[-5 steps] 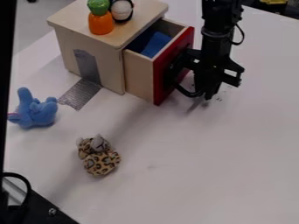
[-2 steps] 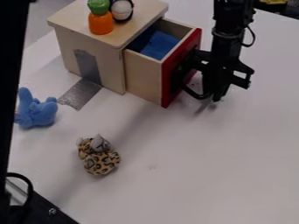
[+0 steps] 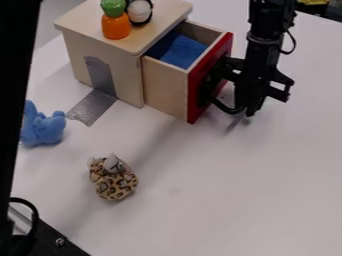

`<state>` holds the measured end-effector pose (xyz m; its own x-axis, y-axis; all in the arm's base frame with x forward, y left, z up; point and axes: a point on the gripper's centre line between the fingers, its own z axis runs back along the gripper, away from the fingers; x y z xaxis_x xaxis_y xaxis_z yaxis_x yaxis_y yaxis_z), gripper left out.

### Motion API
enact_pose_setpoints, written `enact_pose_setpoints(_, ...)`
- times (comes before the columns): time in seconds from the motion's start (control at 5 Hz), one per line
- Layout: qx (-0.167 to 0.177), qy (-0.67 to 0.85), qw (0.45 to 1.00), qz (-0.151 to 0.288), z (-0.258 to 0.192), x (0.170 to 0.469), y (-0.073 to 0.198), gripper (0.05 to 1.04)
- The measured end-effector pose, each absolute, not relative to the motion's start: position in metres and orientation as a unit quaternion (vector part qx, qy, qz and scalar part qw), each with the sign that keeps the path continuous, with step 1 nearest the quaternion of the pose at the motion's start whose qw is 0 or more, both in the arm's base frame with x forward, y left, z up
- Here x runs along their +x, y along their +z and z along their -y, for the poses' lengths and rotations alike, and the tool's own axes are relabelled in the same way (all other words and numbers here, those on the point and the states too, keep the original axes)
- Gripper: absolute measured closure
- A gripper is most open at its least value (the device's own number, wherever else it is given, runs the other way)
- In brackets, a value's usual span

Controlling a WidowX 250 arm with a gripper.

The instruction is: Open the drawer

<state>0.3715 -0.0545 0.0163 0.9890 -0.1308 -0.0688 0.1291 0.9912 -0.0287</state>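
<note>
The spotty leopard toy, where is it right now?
The leopard toy is lying on the table, in front of the wooden cabinet, nearest the blue plush.

No readable text, label, brand, number or sign on anything in the camera view.

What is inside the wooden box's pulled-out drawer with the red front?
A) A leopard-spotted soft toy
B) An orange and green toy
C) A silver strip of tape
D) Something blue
D: something blue shows inside the open drawer, behind its red front.
</note>
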Motion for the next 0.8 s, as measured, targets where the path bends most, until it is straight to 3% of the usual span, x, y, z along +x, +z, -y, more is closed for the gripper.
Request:
enact_pose_setpoints(0.6, -0.004, -0.073, 0.996, -0.041, 0.062, 0.371, 0.017, 0.925)
enact_pose_setpoints(0.8, 0.002, -0.091, 0.995, -0.033, 0.07, 0.373, 0.018, 0.722)
